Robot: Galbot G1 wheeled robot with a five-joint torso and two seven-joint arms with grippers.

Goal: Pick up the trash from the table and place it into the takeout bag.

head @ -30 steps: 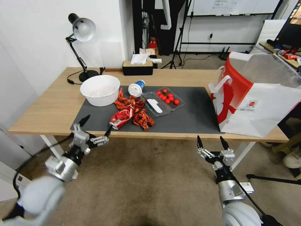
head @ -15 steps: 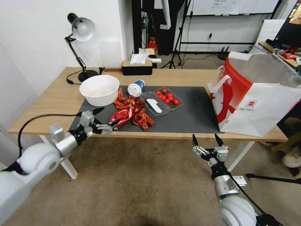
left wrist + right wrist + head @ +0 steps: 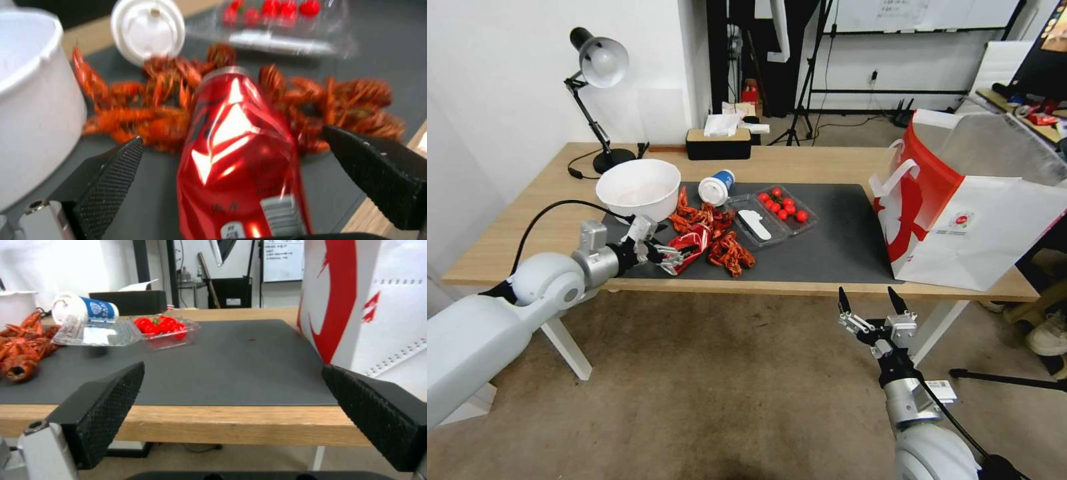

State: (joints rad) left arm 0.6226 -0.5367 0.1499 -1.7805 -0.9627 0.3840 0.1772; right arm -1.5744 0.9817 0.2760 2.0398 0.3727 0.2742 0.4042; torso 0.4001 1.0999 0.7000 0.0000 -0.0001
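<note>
Left gripper (image 3: 662,244): jaws wide apart, one finger on each side of the crushed red soda can (image 3: 688,243), low over the near left part of the dark grey mat (image 3: 840,247); in the left wrist view the fingers (image 3: 113,173) flank the can without touching it.
Crushed red soda can: lying on its side on the mat, its far end against the crayfish shells (image 3: 727,248); nothing grips it.
Right gripper (image 3: 872,305): jaws wide apart, holding nothing, held level just above table height, in front of the table's near edge, right of centre.
White bowl (image 3: 639,190): upright at the far left corner of the mat, just left of the shells.
Blue-and-white paper cup (image 3: 717,187): on its side, far of the shells, beside the bowl.
Clear plastic tray (image 3: 772,217): open on the mat right of the cup, red cherry tomatoes (image 3: 782,203) in its far half.
Takeout bag (image 3: 960,207): standing open at the right end of the table (image 3: 527,227), well apart from the can.
Desk lamp (image 3: 597,93): at the far left of the table.
Tissue box (image 3: 719,141): at the far edge, centre.
</note>
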